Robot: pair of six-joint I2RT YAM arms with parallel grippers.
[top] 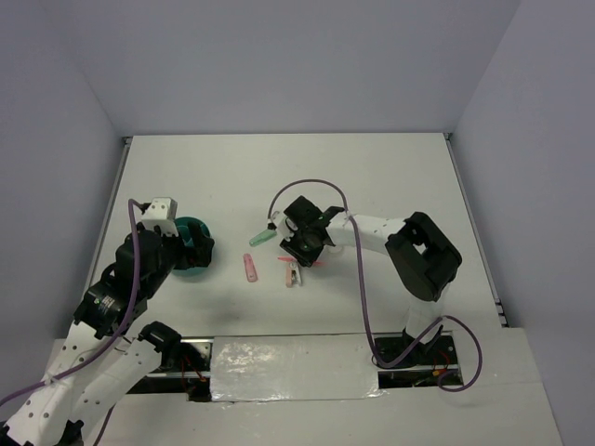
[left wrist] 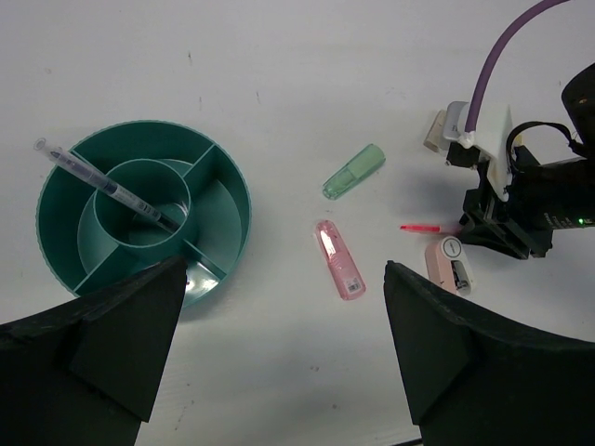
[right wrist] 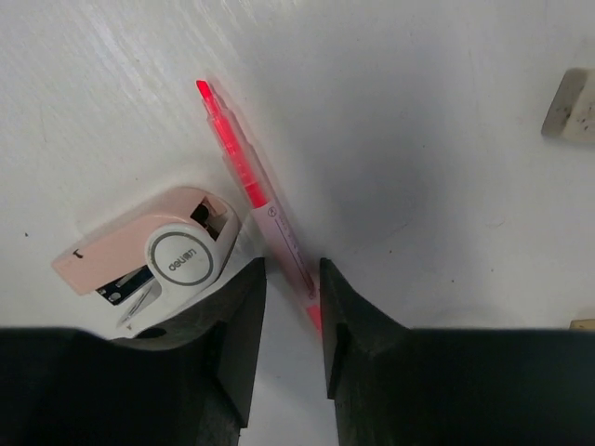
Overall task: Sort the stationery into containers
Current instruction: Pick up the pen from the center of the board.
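Note:
The round teal organizer [left wrist: 234, 182] sits left, partly under my left gripper [top: 191, 243] in the top view. A thin clear pen [left wrist: 102, 186] lies across its compartments. My left gripper [left wrist: 284, 267] is wide open and empty near the organizer. The mint-green tube [left wrist: 354, 171] and pink stick [left wrist: 339, 258] lie between the arms. My right gripper [right wrist: 293, 265] is down at the table, with its jaws narrow and closing around the thin pink pen [right wrist: 249, 181]. The pink-white clip [right wrist: 149, 260] touches its left finger. A grey block [right wrist: 569, 104] lies beyond. The tape ring is out of view.
A tan bit [right wrist: 582, 323] shows at the right edge of the right wrist view. The right arm [top: 423, 251] and its purple cable [top: 307, 186] lie across the table's right middle. Grey walls enclose the white table [top: 372, 167].

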